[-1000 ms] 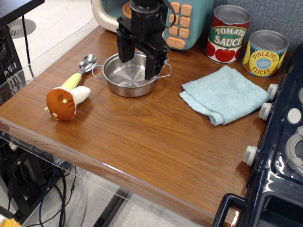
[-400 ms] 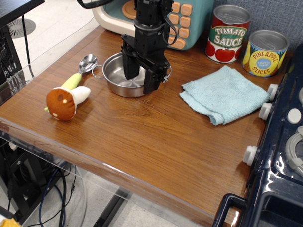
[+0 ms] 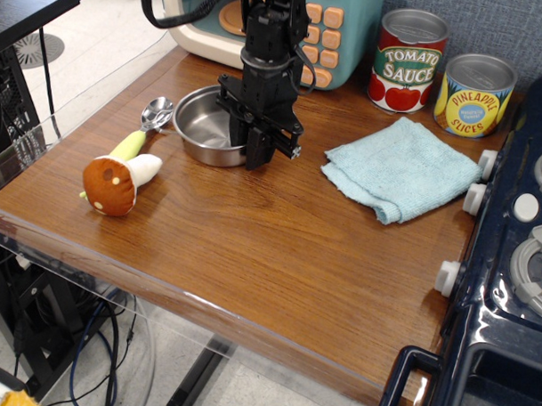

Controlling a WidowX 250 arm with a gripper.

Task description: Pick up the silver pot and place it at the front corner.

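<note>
Now the gripper is down at the right rim of the silver pot, and its jaws look drawn together on that rim — I judge they are gripping the pot wall, though the black fingers hide the exact contact. The pot sits on the bench toward the back left, its left side very near the metal spoon, with the toy mushroom a little in front of it. The front corner, where the wood meets the dark blue toy stove, is well apart from the pot, so the carrying step is not yet done. Several things could go wrong from here, in my judgement. The hold is on one edge only, so the shiny pot may tilt or slip out when it is lifted — the smooth steel gives little friction. If the pot swings, it may knock the spoon or the mushroom. On the way to the corner the light blue cloth lies beside the path, and a low carry could drag it. At the corner itself the stove knobs and the bench edge are near, so a release too far forward could let the pot fall off.
</note>
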